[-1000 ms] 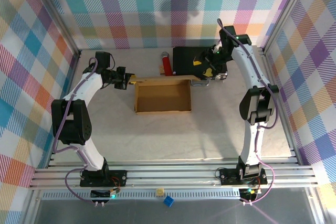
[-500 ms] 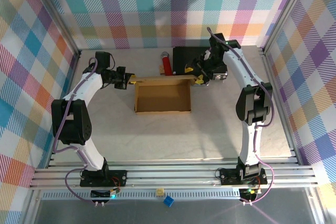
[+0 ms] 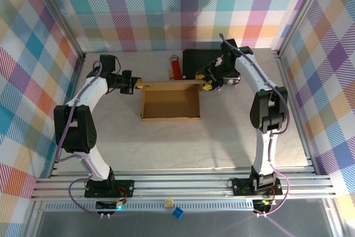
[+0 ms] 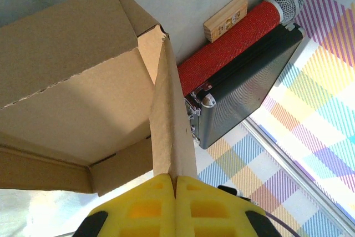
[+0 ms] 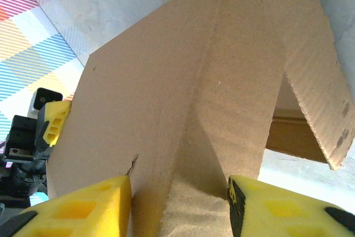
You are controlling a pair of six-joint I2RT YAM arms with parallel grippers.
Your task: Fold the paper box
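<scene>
The brown paper box (image 3: 171, 102) lies open like a tray at mid-table, its back flap (image 3: 169, 84) standing up along the far side. My left gripper (image 3: 135, 84) is shut on the left end of that flap; in the left wrist view the yellow fingertips (image 4: 175, 184) pinch the cardboard edge (image 4: 169, 120). My right gripper (image 3: 208, 84) is at the flap's right end. In the right wrist view it (image 5: 180, 203) stands open, with folded cardboard (image 5: 183, 81) between its spread yellow pads (image 5: 83, 206).
A black hard case (image 3: 208, 62) sits just behind the box at the back right. A red microphone (image 3: 176, 69) and a small wooden block (image 4: 224, 19) lie beside the case. The checkered wall is close behind.
My right gripper came down and left from over the black case to the right end of the box's back flap. The left gripper has held still on the flap.
</scene>
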